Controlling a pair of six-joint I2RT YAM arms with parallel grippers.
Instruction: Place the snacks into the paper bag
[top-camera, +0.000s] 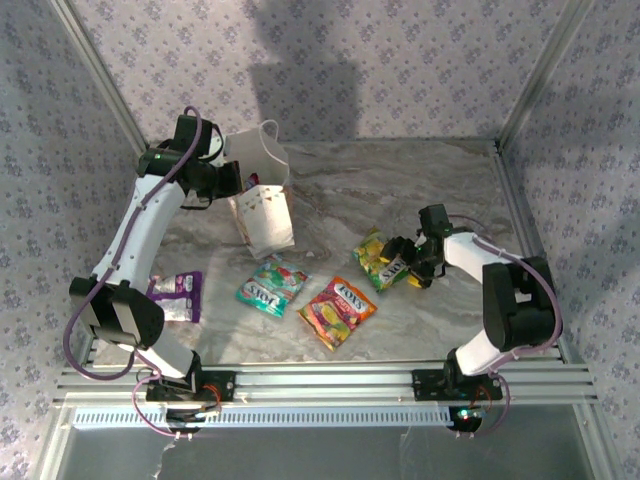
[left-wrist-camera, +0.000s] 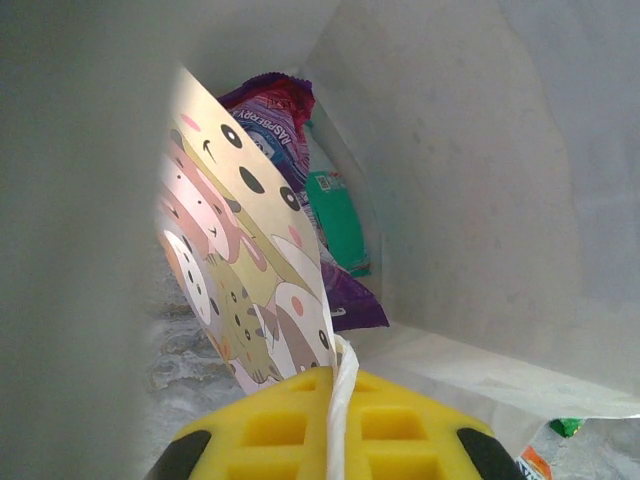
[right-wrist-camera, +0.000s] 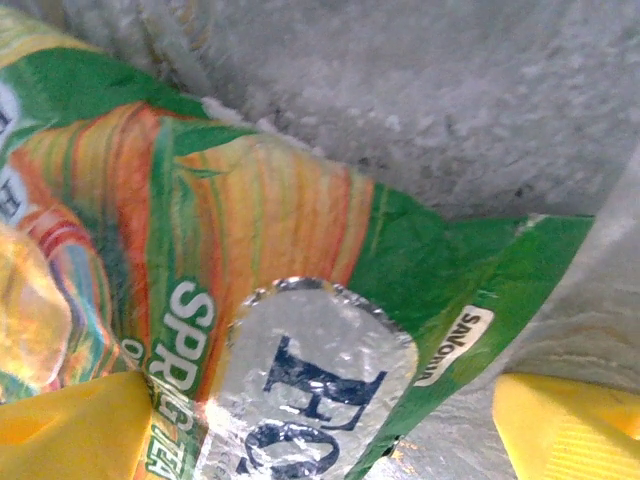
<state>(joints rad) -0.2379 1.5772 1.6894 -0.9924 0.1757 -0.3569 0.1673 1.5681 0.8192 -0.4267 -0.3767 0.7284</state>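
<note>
Marble-patterned tabletop (top-camera: 400, 190): the right gripper (right-wrist-camera: 320, 440), jaws wide apart, straddles a yellow-green snack packet (right-wrist-camera: 250, 250) lying flat beneath it (pick-up step; the jaws must next close on the packet). Farther off to its left, the left gripper (top-camera: 232, 178), clamped on the rim, holds the paper bag (top-camera: 268, 215) open, with several packets (left-wrist-camera: 290, 150) already inside.

The bag's printed outer side hides part of the packets inside. A purple packet (left-wrist-camera: 268, 108) and a teal packet (left-wrist-camera: 335, 215) show only in part, and their count cannot be told. From above, the bag's rim hides the tips of the left gripper (top-camera: 236, 182). The yellow-green packet (right-wrist-camera: 280, 230) runs off the left and bottom edges, its logo (right-wrist-camera: 320, 390) cut off.
</note>
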